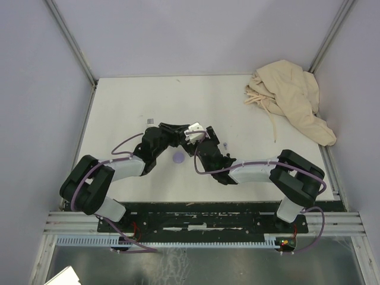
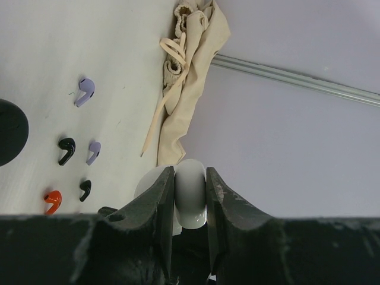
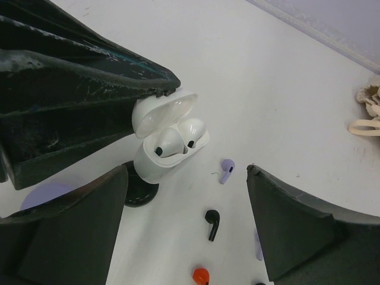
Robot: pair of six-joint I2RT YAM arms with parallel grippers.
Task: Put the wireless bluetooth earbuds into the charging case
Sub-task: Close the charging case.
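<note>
The white charging case stands open, held above the table. Two white earbuds sit in its wells. My left gripper is shut on the case, gripping near the lid. My right gripper is open just in front of the case, with nothing between its fingers. On the table lie loose earbuds: two lavender ones, two black ones and a red one. The left wrist view shows two lavender, two black and one red.
A black round disc lies under the case and a lavender disc lies nearer the arms. A beige drawstring cloth bag sits at the back right corner. Walls and metal rails border the table.
</note>
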